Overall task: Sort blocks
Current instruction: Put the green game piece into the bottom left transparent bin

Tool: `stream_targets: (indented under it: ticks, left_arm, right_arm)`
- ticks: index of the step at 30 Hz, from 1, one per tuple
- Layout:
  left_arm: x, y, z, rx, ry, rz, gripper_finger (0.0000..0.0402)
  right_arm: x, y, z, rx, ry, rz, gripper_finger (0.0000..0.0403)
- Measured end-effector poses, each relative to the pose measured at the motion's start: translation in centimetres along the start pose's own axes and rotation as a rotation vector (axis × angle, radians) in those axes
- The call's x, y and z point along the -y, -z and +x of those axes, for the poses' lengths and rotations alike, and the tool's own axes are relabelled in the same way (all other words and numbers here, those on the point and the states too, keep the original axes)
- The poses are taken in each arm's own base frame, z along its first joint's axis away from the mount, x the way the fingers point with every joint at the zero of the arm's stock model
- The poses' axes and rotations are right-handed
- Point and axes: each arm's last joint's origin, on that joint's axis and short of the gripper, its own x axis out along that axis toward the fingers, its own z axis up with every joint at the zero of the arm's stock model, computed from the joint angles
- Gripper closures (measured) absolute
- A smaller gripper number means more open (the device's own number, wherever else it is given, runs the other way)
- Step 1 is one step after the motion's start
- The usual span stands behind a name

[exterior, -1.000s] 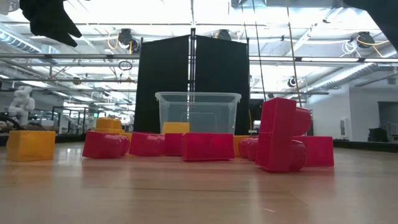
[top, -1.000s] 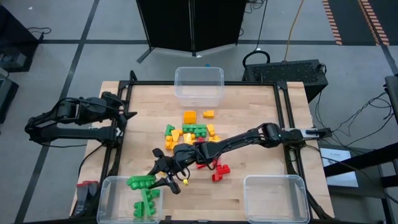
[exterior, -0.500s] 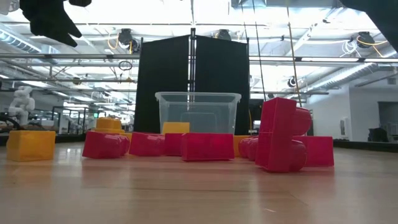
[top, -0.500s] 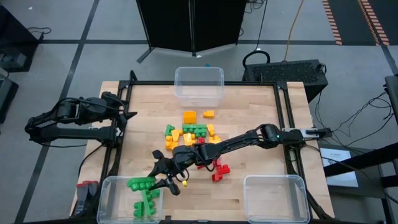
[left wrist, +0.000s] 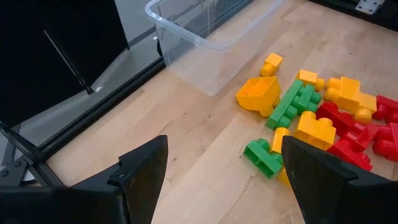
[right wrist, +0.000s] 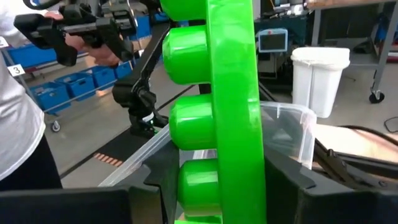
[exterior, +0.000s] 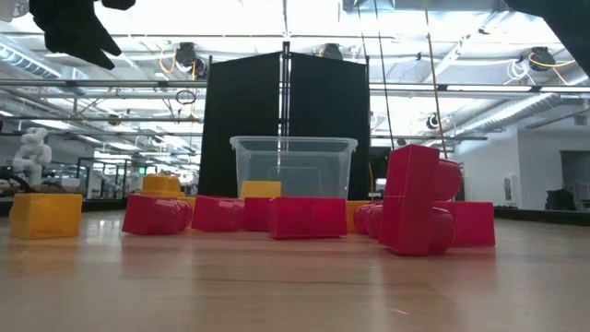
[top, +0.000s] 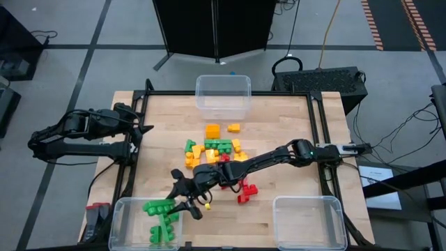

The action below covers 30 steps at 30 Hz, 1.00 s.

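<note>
Three clear bins [top: 223, 95] ring the surface [top: 279, 129], only the 7 o'clock one holding green blocks [top: 162, 228], most blocks [top: 220, 150] still unsorted at centre, right claw [top: 182, 203] clamped on a green block [top: 159, 205] over it, left claw [top: 143, 127] spread at 9 o'clock.

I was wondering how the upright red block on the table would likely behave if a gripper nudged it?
The upright red block stands taller than its neighbours on a narrow base, so a high nudge would probably tip it. It looks like hollow rigid plastic, likely light and stiff. On the smooth wooden table, a low push would probably slide it instead.
</note>
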Motion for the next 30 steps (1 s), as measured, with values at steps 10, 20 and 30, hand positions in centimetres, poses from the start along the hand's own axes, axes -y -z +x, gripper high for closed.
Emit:
stream_targets:
  ticks: [10, 20, 30]
  left_arm:
    - [0.0, 0.0, 0.0, 0.000, 0.000, -0.003, 0.0114]
    - [0.0, 0.0, 0.0, 0.000, 0.000, -0.025, 0.0114]
    - [0.0, 0.0, 0.0, 0.000, 0.000, -0.019, 0.0114]
  right_arm:
    - [-0.2, -1.6, -0.2, 0.149, -0.024, -0.035, 0.0253]
    - [-0.2, -2.9, -0.2, 0.114, -0.004, -0.079, 0.0253]
    - [0.7, -1.4, 2.5, 0.082, -0.030, -0.054, 0.0253]
